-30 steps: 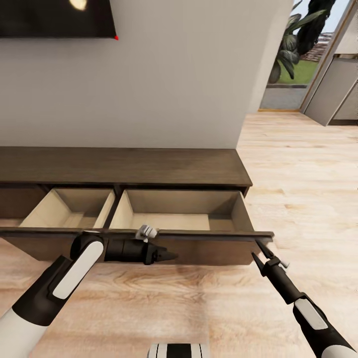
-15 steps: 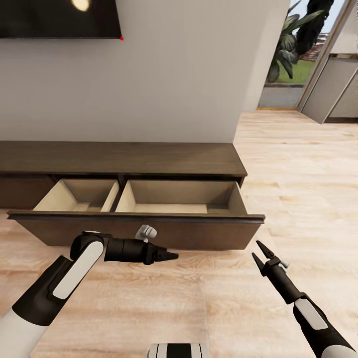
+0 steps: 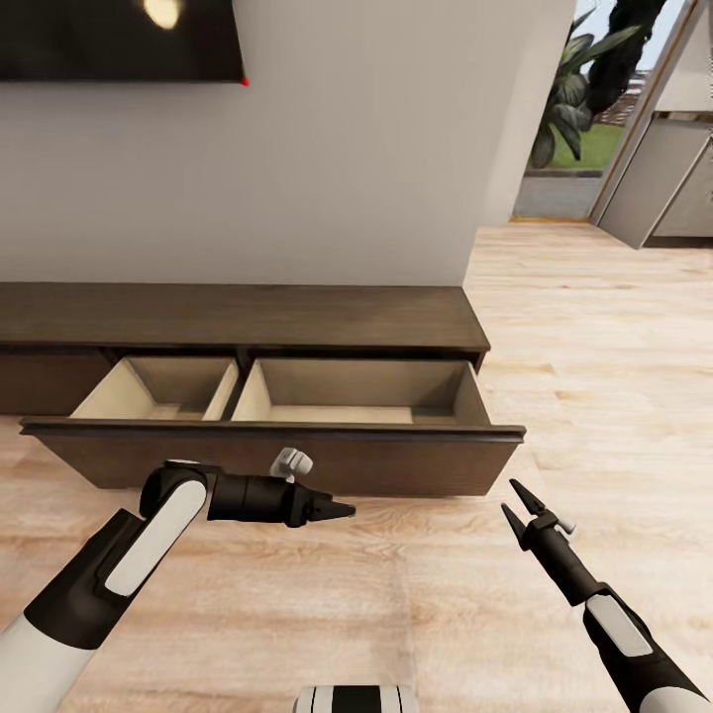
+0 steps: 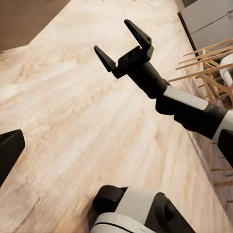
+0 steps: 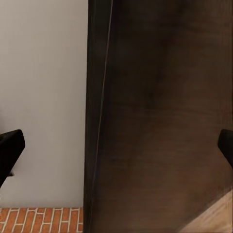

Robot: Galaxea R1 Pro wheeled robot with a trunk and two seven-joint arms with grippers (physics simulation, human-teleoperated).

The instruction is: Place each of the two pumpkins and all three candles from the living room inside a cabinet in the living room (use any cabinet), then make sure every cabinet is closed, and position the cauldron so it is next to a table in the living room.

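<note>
The long dark-brown cabinet (image 3: 248, 317) stands against the white wall, and its wide pull-out front (image 3: 396, 460) is drawn out. Both pale compartments inside, one (image 3: 158, 391) and the other (image 3: 356, 391), look empty. My left gripper (image 3: 340, 510) hovers over the floor just in front of that front, pointing right, and looks open. My right gripper (image 3: 513, 498) is open near the front's right end, with nothing between its fingers; the left wrist view shows it too (image 4: 113, 36). Dark cabinet wood (image 5: 160, 116) is close in the right wrist view. The pumpkins, candles, cauldron and table are out of view.
A dark TV screen (image 3: 109, 40) hangs on the wall above the cabinet. Light wooden floor (image 3: 594, 376) stretches to the right toward a glass door with plants (image 3: 574, 109) and a grey panel (image 3: 659, 168). Wooden chairs (image 4: 213, 63) stand off to one side.
The whole view has backed away from the cabinet, so the pulled-out front now lies farther from both grippers. The arms keep the same pose and the drawer stays out.
</note>
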